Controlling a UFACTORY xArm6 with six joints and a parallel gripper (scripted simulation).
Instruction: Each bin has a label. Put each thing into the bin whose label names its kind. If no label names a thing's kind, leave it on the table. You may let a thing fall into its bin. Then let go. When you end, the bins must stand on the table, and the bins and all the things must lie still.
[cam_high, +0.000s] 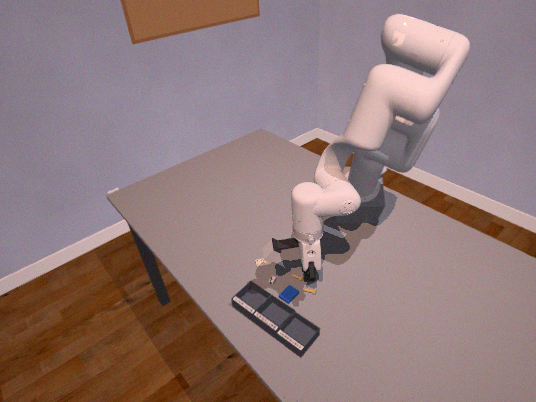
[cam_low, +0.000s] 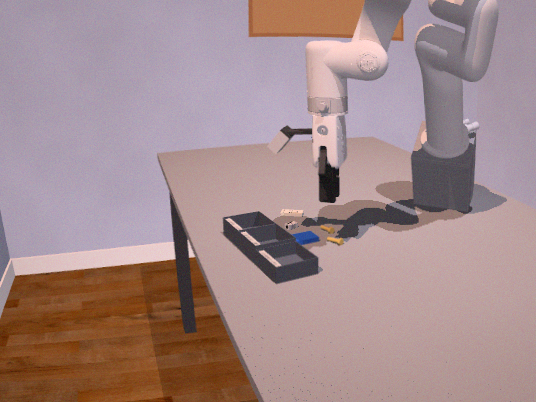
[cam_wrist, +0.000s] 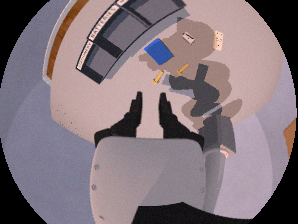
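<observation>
My gripper (cam_high: 310, 275) (cam_low: 328, 198) (cam_wrist: 150, 99) is partly open and empty, in the air above the table. A yellow bolt-like piece (cam_high: 310, 291) (cam_low: 335, 241) (cam_wrist: 158, 77) and a second yellow piece (cam_high: 297, 277) (cam_low: 327, 229) (cam_wrist: 183, 68) lie on the table. A blue block (cam_high: 289, 294) (cam_low: 306, 237) (cam_wrist: 159, 51) lies beside the bins. A small white and dark piece (cam_high: 272, 280) (cam_low: 290, 225) (cam_wrist: 188, 37) and a pale dotted block (cam_high: 260, 262) (cam_low: 292, 213) (cam_wrist: 218, 40) lie farther along. Wrist-view labels read STATIONERY (cam_wrist: 84, 54) and BATTERIES (cam_wrist: 101, 23); the third is cut off.
The three dark bins (cam_high: 309, 344) (cam_low: 297, 271) stand in a joined row near the table's edge, and I see nothing inside them. The arm's base (cam_low: 442, 180) stands at the far side of the table (cam_high: 425, 310) (cam_low: 400, 310).
</observation>
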